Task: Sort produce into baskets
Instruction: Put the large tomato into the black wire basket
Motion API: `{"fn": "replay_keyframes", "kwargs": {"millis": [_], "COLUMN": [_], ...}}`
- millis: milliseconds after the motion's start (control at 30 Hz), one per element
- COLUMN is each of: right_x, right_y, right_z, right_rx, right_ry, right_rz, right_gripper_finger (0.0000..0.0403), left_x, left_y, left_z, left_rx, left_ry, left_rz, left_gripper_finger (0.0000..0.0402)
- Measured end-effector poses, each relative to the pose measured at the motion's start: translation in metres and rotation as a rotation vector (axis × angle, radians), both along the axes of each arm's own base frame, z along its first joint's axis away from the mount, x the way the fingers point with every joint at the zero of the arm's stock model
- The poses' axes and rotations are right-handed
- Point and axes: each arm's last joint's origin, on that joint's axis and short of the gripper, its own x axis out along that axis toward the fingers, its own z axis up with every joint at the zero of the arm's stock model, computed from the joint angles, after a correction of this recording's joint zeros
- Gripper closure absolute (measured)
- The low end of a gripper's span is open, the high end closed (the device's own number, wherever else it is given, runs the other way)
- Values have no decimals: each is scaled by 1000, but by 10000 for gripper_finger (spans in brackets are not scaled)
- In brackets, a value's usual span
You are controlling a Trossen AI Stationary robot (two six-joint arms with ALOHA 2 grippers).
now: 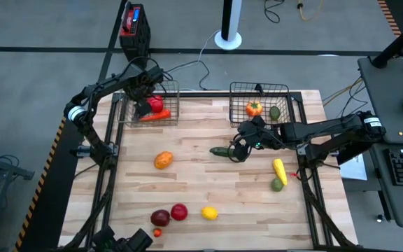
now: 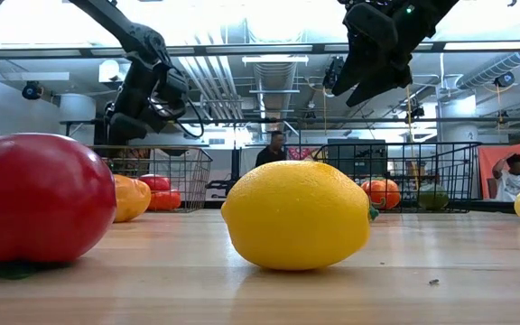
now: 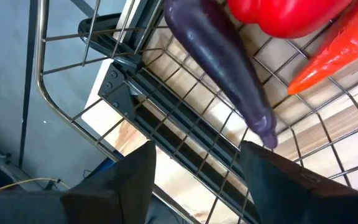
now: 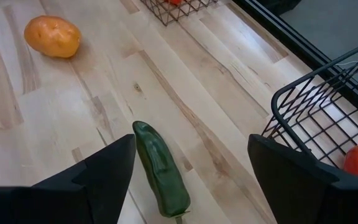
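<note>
Two wire-mesh baskets, glossy purple eggplant

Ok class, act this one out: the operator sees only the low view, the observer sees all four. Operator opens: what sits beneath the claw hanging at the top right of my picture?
Observer: That is the right claw, open. A green pepper lies on the table just below it, not gripped.
Operator: And the other claw, over the basket on my left?
Observer: The left claw is open above the left basket. A purple eggplant lies inside, not gripped.
Operator: Anything beside the eggplant?
Observer: A red pepper lies right against it.
</note>
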Motion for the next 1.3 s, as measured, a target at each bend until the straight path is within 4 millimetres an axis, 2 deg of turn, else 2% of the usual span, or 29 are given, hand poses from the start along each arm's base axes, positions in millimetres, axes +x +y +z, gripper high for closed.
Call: {"fn": "replay_keyframes", "kwargs": {"millis": [133, 300, 500, 633, 800, 1000, 1300], "right_x": [0, 0, 0, -1, -1, -1, 0], "right_y": [0, 0, 2, 4, 11, 21, 46], "right_z": [0, 0, -1, -2, -2, -2, 0], "right_rx": [0, -12, -20, -20, -20, -20, 41], "right_ry": [0, 9, 17, 21, 20, 19, -21], "right_rz": [0, 18, 33, 43, 68, 107, 239], "right_gripper_finger": [103, 104, 100, 99, 105, 110, 110], "left_x": [1, 7, 21, 25, 20, 14, 26], "left_y": [-5, -23, -66, -103, -148, -199, -261], "left_z": [8, 29, 61, 71, 69, 58, 39], "left_rx": [45, 143, 237, 297, 314, 250, 131], "left_ry": [-34, -131, -347, -481, -626, -723, -759], "left_rz": [27, 19, -80, -166, -252, -342, -493], "left_gripper_finger": [189, 191, 192, 192, 192, 192, 192]}}
